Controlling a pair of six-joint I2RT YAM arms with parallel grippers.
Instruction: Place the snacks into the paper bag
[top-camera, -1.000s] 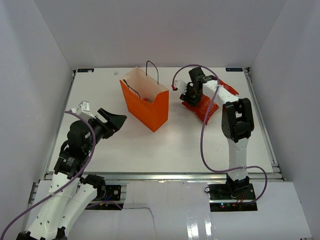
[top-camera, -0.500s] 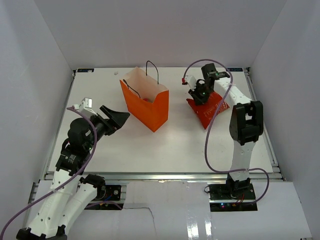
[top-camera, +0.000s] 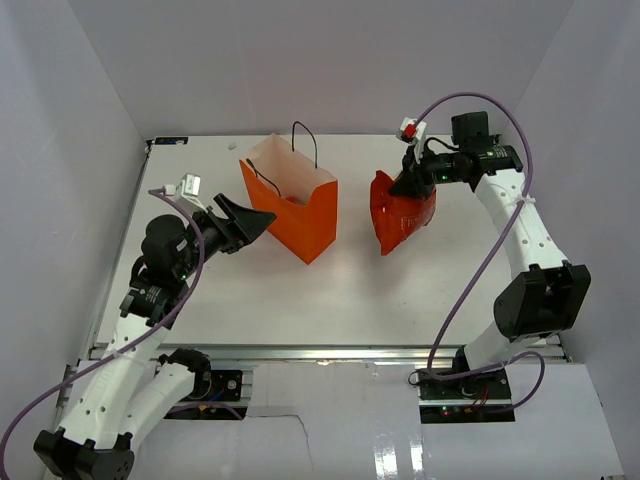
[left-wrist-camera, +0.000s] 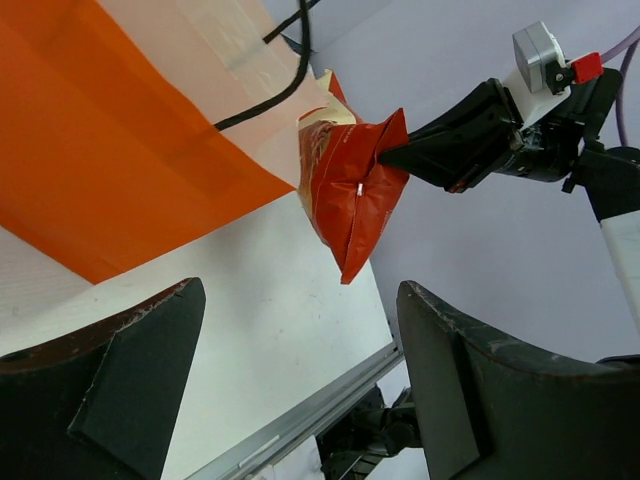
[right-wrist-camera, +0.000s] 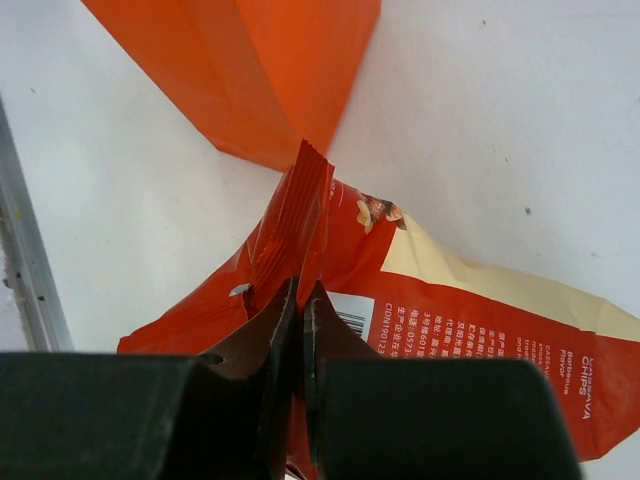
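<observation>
The red chip bag (top-camera: 397, 213) hangs in the air right of the orange paper bag (top-camera: 292, 208), which stands upright with its mouth open. My right gripper (top-camera: 408, 184) is shut on the chip bag's sealed edge (right-wrist-camera: 290, 240). The chip bag also shows in the left wrist view (left-wrist-camera: 350, 195), beside the paper bag (left-wrist-camera: 110, 170). Something red lies inside the paper bag (top-camera: 291, 200). My left gripper (top-camera: 252, 220) is open and empty, just left of the paper bag's wall. The other snack packets are out of view.
The white table (top-camera: 330, 290) has metal rails at the front (top-camera: 330, 350) and right side. White walls enclose the back and both sides. The paper bag's black cord handles (top-camera: 305, 140) stick up above its rim.
My right gripper has lifted the chip bag off the table. My left gripper has moved right, closer to the paper bag.
</observation>
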